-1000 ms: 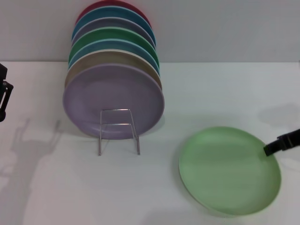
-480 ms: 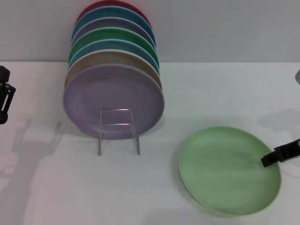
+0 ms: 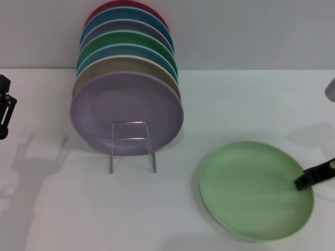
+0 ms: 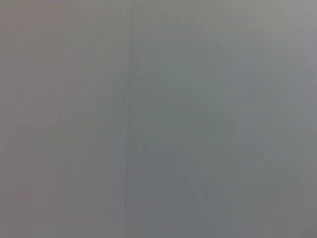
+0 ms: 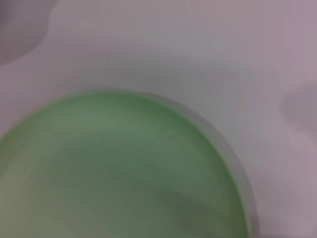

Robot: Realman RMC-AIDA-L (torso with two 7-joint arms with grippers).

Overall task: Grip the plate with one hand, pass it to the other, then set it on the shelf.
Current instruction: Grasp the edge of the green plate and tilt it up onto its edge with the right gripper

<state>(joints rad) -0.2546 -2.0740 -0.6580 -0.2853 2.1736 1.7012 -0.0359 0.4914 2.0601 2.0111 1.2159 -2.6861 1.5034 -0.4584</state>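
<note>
The pale light-green plate (image 3: 256, 189) lies flat on the white table at the front right. It also fills the lower left of the right wrist view (image 5: 114, 168). My right gripper (image 3: 310, 179) reaches in from the right edge, and its black tip is over the plate's right rim. My left gripper (image 3: 4, 107) hangs at the far left edge, well away from the plate. The wire shelf (image 3: 132, 146) stands left of centre with its small front loop facing me. It holds several upright plates, with the lavender plate (image 3: 125, 112) in front.
Behind the lavender plate, tan, blue, emerald-green, grey-purple, blue and red plates stand in a row (image 3: 125, 42) towards the grey back wall. Bare white table (image 3: 157, 209) lies between the rack and the green plate. The left wrist view shows only a plain grey surface.
My right gripper has moved down along the green plate's right rim, towards the front. My left gripper has shifted slightly lower at the left edge. The plate has not moved.
</note>
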